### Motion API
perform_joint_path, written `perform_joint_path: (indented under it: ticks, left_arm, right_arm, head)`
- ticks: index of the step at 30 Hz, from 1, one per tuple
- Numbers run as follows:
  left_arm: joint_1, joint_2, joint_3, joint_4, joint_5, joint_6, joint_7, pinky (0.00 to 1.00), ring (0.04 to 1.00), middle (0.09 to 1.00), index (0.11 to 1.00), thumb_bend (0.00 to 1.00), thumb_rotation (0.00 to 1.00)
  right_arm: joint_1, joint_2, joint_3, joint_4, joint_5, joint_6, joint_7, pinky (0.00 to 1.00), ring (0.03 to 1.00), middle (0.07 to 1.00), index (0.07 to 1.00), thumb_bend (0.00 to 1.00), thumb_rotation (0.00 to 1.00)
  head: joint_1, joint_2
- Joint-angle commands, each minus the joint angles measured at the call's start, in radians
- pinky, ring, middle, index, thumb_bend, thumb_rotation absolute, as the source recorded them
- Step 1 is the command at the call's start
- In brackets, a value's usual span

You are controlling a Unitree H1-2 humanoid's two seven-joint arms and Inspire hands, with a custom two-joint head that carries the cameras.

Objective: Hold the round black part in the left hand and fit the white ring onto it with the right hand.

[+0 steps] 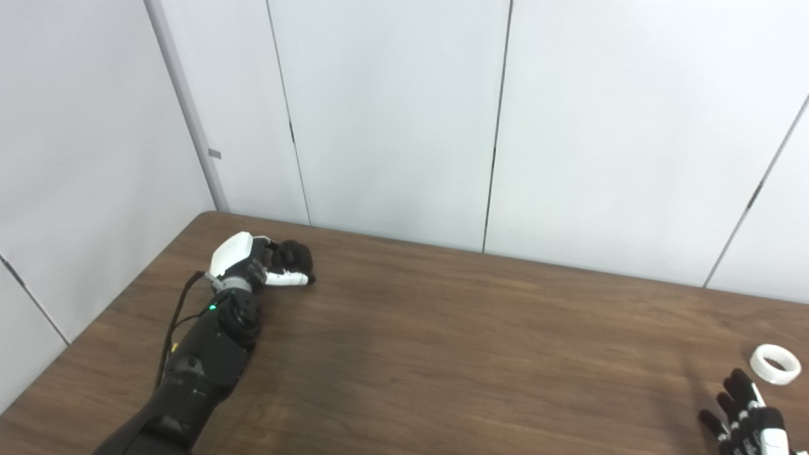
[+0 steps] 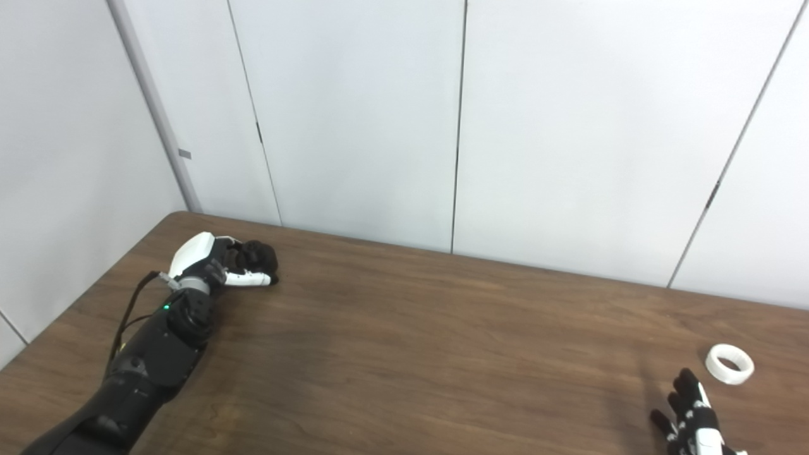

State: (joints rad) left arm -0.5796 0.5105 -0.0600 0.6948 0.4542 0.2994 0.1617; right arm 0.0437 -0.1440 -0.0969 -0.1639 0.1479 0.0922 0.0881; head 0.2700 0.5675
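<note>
My left hand (image 1: 265, 262) rests on the table (image 1: 442, 354) near its far left corner, fingers curled shut around a round black part (image 1: 296, 254) that mostly blends with the dark fingers. The white ring (image 1: 775, 364) lies flat on the table at the right edge. My right hand (image 1: 746, 417) enters at the bottom right corner, just short of the ring and to its left. Its fingers are spread and hold nothing. In the right eye view the ring (image 2: 729, 364) and right hand (image 2: 692, 417) stand a small gap apart.
The brown wooden table runs up to white wall panels (image 1: 392, 126) at the back and on the left. A black cable (image 1: 180, 309) loops along my left forearm. The table's left edge runs close beside the left arm.
</note>
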Motion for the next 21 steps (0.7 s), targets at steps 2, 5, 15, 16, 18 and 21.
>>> perform_joint_path:
  ticks: [2, 5, 15, 16, 18, 21]
  left_arm:
    - [-0.063, 0.023, 0.008, -0.004, -0.004, -0.035, 0.034, 0.97, 0.966, 0.885, 0.745, 0.93, 0.34]
    - [-0.064, 0.02, 0.008, -0.001, -0.009, -0.033, 0.042, 0.94, 0.961, 0.873, 0.732, 0.92, 0.33]
    - [-0.045, 0.011, 0.023, -0.028, -0.029, -0.072, 0.076, 0.83, 0.892, 0.802, 0.487, 0.54, 0.07]
    - [-0.043, 0.01, 0.025, -0.03, -0.029, -0.072, 0.081, 0.81, 0.877, 0.792, 0.484, 0.53, 0.06]
    - [-0.04, 0.009, 0.029, -0.032, -0.033, -0.073, 0.086, 0.78, 0.854, 0.782, 0.483, 0.52, 0.05]
    - [-0.034, 0.01, 0.031, -0.038, -0.034, -0.078, 0.09, 0.77, 0.847, 0.782, 0.483, 0.52, 0.05]
  right_arm:
    - [0.009, -0.009, -0.012, -0.023, 0.002, 0.004, -0.004, 1.0, 1.0, 1.0, 0.987, 0.52, 1.0]
    - [0.01, -0.01, -0.013, -0.023, 0.004, 0.005, -0.003, 1.0, 1.0, 1.0, 0.987, 0.52, 1.0]
    - [0.01, -0.015, -0.015, -0.025, 0.013, 0.005, 0.003, 1.0, 1.0, 1.0, 0.986, 0.5, 1.0]
    - [0.011, -0.015, -0.015, -0.027, 0.013, 0.008, 0.002, 1.0, 1.0, 1.0, 0.987, 0.5, 1.0]
    - [0.012, -0.015, -0.015, -0.03, 0.009, 0.012, -0.001, 1.0, 1.0, 1.0, 0.988, 0.51, 1.0]
    - [0.012, -0.018, -0.013, -0.03, 0.006, 0.012, 0.0, 1.0, 1.0, 1.0, 0.99, 0.51, 1.0]
  head:
    - [0.0, 0.0]
    - [0.0, 0.0]
    - [0.007, 0.004]
    - [0.008, 0.005]
    - [0.008, 0.005]
    - [0.011, 0.006]
